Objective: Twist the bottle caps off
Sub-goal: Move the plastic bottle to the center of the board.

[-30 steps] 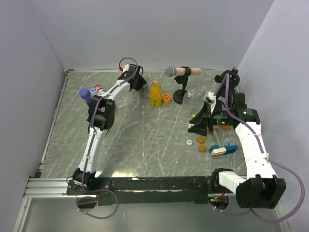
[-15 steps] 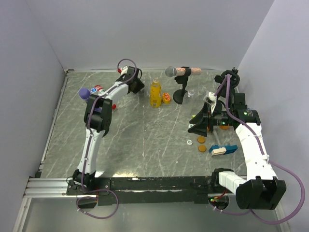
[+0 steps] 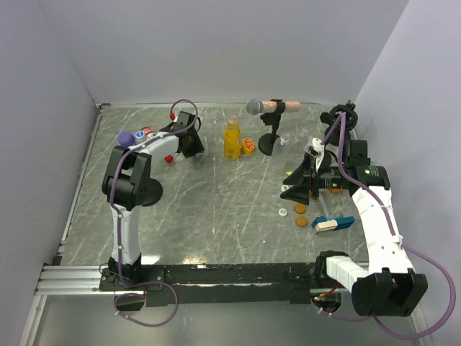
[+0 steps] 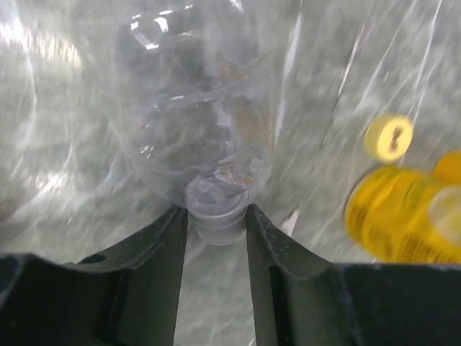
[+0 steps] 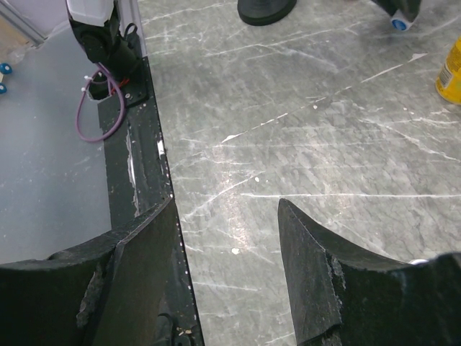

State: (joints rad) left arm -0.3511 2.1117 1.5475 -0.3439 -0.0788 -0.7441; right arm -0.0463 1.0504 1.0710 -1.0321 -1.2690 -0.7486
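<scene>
My left gripper [image 3: 189, 145] is shut on the pale cap [image 4: 216, 215] of a clear bottle [image 4: 202, 108], one finger on each side; the bottle cannot be made out in the top view. The yellow juice bottle [image 3: 231, 140] stands just right of it and shows at the right edge of the left wrist view [image 4: 403, 213]. A red-white labelled bottle [image 3: 144, 133] with a blue cap [image 3: 126, 137] lies at the far left. A loose red cap lies near the left arm. My right gripper [image 3: 292, 189] is open and empty over bare table [image 5: 227, 238].
A microphone on a black stand [image 3: 270, 108] is at the back centre. A small yellow-red round thing [image 3: 248, 146] lies by the juice bottle. Two brown discs [image 3: 300, 214], a white ring [image 3: 282, 213] and a blue-white object [image 3: 333, 223] lie near the right arm.
My left gripper has pulled back from the far edge toward the near left, and its arm has folded. The right arm has not moved.
</scene>
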